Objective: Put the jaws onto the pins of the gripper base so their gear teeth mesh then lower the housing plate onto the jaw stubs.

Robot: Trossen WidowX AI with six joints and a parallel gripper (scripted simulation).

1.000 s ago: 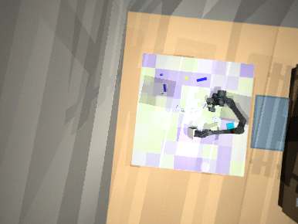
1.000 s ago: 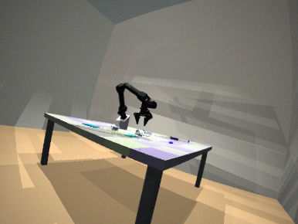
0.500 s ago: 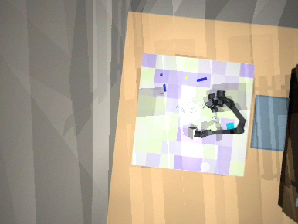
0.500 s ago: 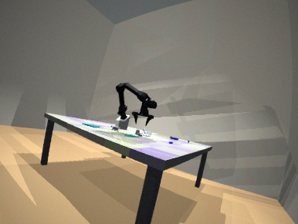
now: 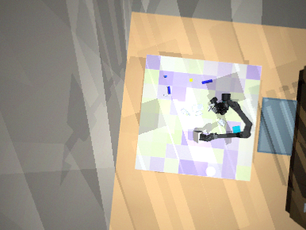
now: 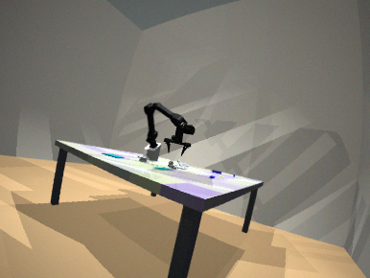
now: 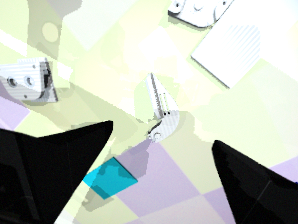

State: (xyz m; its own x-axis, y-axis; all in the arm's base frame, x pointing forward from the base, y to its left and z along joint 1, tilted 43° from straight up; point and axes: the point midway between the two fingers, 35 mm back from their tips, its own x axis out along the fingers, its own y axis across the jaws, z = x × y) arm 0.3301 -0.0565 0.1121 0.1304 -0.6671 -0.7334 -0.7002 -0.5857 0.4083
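My gripper (image 6: 175, 153) (image 7: 161, 134) is open and empty, fingers wide apart above the table. In the wrist view a slim curved white jaw (image 7: 170, 119) lies on the table below and between the fingertips, clear of them. A white part with two round holes (image 7: 22, 81) lies at the left edge. Another white part with round features (image 7: 199, 11) is cut off by the top edge, close to a flat ribbed white piece (image 7: 230, 52). I cannot tell which is the base or the housing plate, nor make out the second jaw. The top view shows small pale parts (image 5: 197, 109) left of the hand.
A teal square (image 7: 111, 178) (image 5: 236, 129) lies near the arm. Blue bars (image 5: 207, 82) (image 5: 169, 90), a yellow piece (image 5: 191, 80) and a small blue piece (image 5: 165, 76) lie farther off on the patchwork table top (image 5: 152, 156). The arm's pale base block (image 5: 196, 136) stands on the table.
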